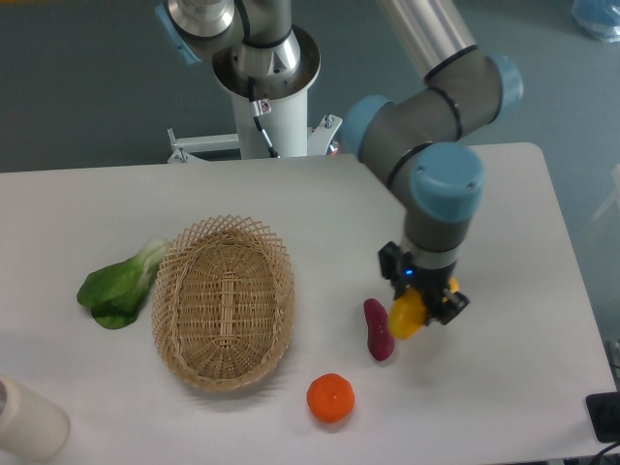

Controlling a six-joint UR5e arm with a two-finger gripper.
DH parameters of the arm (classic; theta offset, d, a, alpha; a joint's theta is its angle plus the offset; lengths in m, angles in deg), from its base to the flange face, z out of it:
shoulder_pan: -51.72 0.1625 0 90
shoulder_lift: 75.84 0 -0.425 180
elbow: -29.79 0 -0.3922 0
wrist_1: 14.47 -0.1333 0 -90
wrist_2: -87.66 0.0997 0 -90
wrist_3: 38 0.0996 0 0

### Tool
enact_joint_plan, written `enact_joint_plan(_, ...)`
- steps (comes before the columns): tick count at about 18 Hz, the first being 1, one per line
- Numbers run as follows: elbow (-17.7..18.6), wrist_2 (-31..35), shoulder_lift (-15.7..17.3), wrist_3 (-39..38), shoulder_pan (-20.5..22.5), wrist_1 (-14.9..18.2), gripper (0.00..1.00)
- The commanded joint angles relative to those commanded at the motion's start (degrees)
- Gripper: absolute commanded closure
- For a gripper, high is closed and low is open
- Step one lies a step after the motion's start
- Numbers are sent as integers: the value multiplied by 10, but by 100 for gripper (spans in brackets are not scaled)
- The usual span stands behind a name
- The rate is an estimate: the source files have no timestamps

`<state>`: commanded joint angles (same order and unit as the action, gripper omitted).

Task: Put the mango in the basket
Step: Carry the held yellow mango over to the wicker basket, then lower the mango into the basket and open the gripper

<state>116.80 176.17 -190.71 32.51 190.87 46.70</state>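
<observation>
The white table (504, 387) carries an oval, light tan woven wicker basket (224, 301) at left. The black two-finger gripper (418, 308) is clamped on the smooth yellow mango (406, 317), held just right of the dark purple sweet potato (378, 329), well apart from the basket.

Single fixed camera, high, facing arm base across table (291, 194), angled down; most of tabletop in frame.

The table (291, 194) bears one wicker basket (224, 301), one mango (407, 315), one purple sweet potato (378, 329), one orange (330, 398), one leafy green vegetable (121, 284) and one pale cylinder (27, 419) at the corner.
</observation>
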Motion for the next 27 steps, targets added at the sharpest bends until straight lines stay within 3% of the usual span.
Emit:
enact_joint_plan(8, 59, 1, 35, -56, -98, -2, 57)
enact_joint_plan(18, 108, 28, 40, -106, -188, -10, 55)
enact_joint_plan(21, 113, 28, 36, -138, -201, -28, 54)
enact_joint_plan(23, 115, 28, 32, -148, -213, -43, 49)
enact_joint_plan(25, 115, 28, 26, -146, -216, -59, 38)
enact_joint_plan(27, 115, 27, 26, -142, -216, -73, 18)
